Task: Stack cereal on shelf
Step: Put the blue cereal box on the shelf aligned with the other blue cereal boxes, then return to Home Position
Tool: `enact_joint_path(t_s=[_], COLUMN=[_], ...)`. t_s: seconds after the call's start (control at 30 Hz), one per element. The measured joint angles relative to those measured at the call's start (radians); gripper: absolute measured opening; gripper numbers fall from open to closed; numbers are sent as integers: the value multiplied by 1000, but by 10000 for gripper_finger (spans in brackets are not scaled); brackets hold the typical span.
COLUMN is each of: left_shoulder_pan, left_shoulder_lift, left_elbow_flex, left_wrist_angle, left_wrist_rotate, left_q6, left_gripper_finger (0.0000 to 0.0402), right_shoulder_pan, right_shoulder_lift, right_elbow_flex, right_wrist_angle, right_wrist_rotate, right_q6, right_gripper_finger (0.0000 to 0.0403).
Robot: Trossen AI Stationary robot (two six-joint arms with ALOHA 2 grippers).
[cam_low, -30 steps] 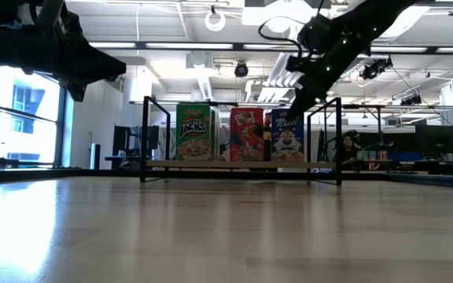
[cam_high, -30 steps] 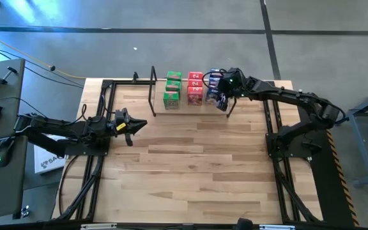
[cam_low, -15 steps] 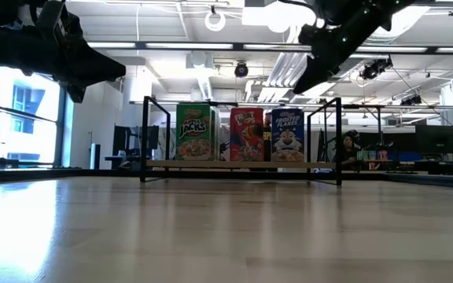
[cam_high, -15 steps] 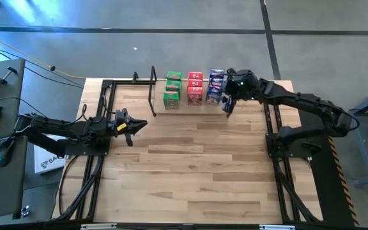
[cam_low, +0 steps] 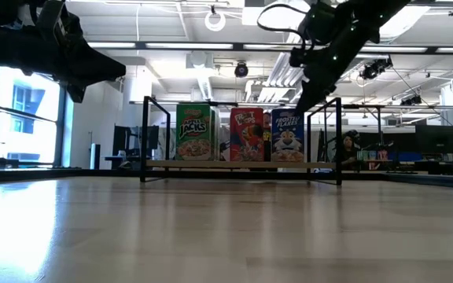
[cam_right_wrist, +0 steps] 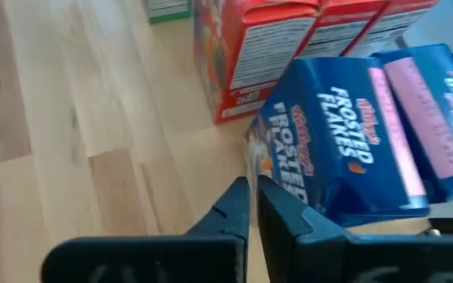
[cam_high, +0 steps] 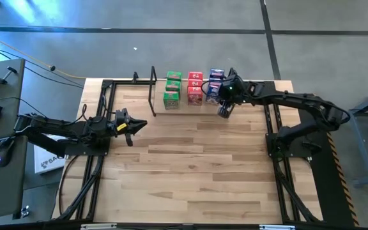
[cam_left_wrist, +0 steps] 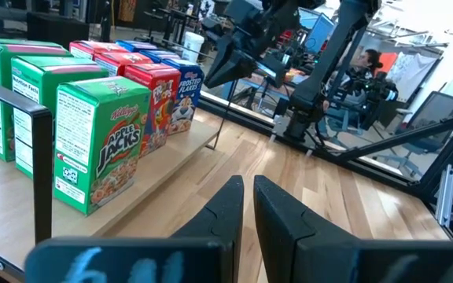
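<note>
Across the wooden table (cam_high: 190, 166) the shelf (cam_high: 184, 106) already held green, red and blue cereal boxes (cam_high: 193, 88) in three rows — seemingly done — with the right gripper (cam_high: 225, 110) closed and empty beside the Frosted Flakes (cam_right_wrist: 344, 149), the left gripper (cam_high: 135, 126) closed, well apart.

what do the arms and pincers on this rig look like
Both arms are dark, near-black jointed links with black cables running along them. The left pincer has two slim, tapering dark fingers and a yellow mark on its wrist. The right pincer looks the same, with a small green light glowing near its wrist.
</note>
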Motion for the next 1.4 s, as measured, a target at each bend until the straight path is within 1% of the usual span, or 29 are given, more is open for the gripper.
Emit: enact_joint_path(t_s=[0.2,0.5,0.67,0.73,0.83,0.97,1.0,1.07,1.17,1.23,1.33,1.4], left_shoulder_pan=[0,0,0,0,0,16,27,59,124,176,247,283], left_shoulder_lift=[0,0,0,0,0,0,0,0,0,0,0,-6], left_elbow_flex=[0,0,0,0,0,0,0,0,0,0,0,0], left_wrist_angle=[1,1,1,1,0,0,0,2,7,6,6,2], left_wrist_rotate=[0,0,5,26,37,47,60,120,200,240,302,314], left_q6=[0,1,9,13,39,71,72,74,77,81,91,110], left_gripper_finger=[25,25,25,25,24,14,10,4,1,1,1,1], right_shoulder_pan=[-6,-6,37,52,82,141,157,185,220,237,252,252], right_shoulder_lift=[5,0,-73,-114,-185,-284,-308,-356,-429,-479,-551,-597], right_elbow_flex=[0,0,0,-13,-98,-277,-320,-400,-496,-549,-608,-635], right_wrist_angle=[18,17,-18,-34,52,302,369,490,623,677,701,703], right_wrist_rotate=[74,78,75,50,-11,-77,-86,-104,-126,-128,-125,-125], right_q6=[11,-6,-28,-24,-8,11,16,29,52,63,62,61], right_gripper_finger=[12,21,21,18,5,4,3,1,1,0,0,0])
